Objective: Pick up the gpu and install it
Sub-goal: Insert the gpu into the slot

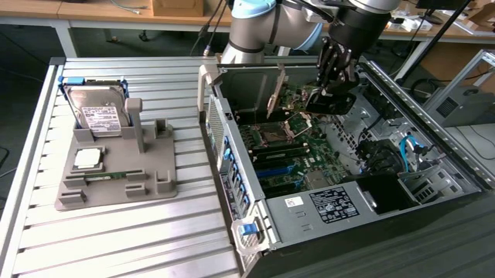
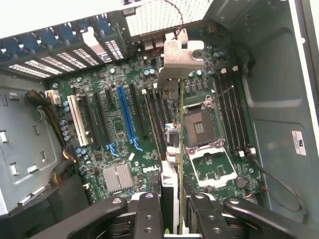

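Gripper is clamped on the gpu, held edge-on, with the motherboard out past its fingertips. The card looks light and stiff but fragile. I'd hold it by the board edges, not the fan.

The gpu is turning its thin edge to the wrist camera, hiding both faces, and the fingers clamping it are running off the picture's edge. In the exterior view the arm is being cut off above, and the print on the case label is coming out too small to read.
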